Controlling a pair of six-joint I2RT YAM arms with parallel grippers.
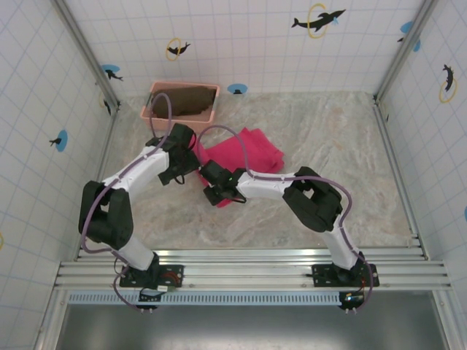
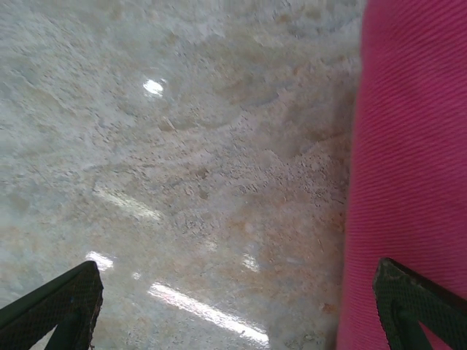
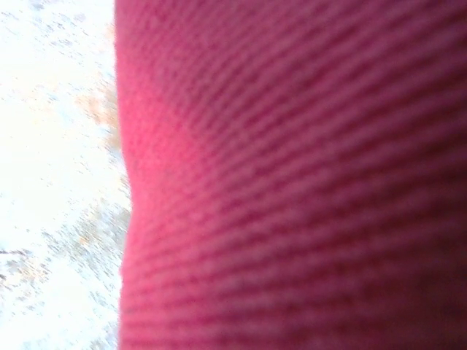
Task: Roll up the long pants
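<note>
The long pants lie as a folded magenta-pink bundle in the middle of the table, just right of the left arm's wrist. My left gripper hovers at their left edge. In the left wrist view it stands wide open over bare table, and the pants run down the right side with the right fingertip over the cloth. My right gripper sits at the bundle's near-left corner. Pink fabric presses close against the right wrist camera and hides its fingers.
A pink basket holding a dark brown cloth stands at the back left against the tiled wall. The marbled tabletop stretches open to the right of the pants. Tiled walls close in three sides.
</note>
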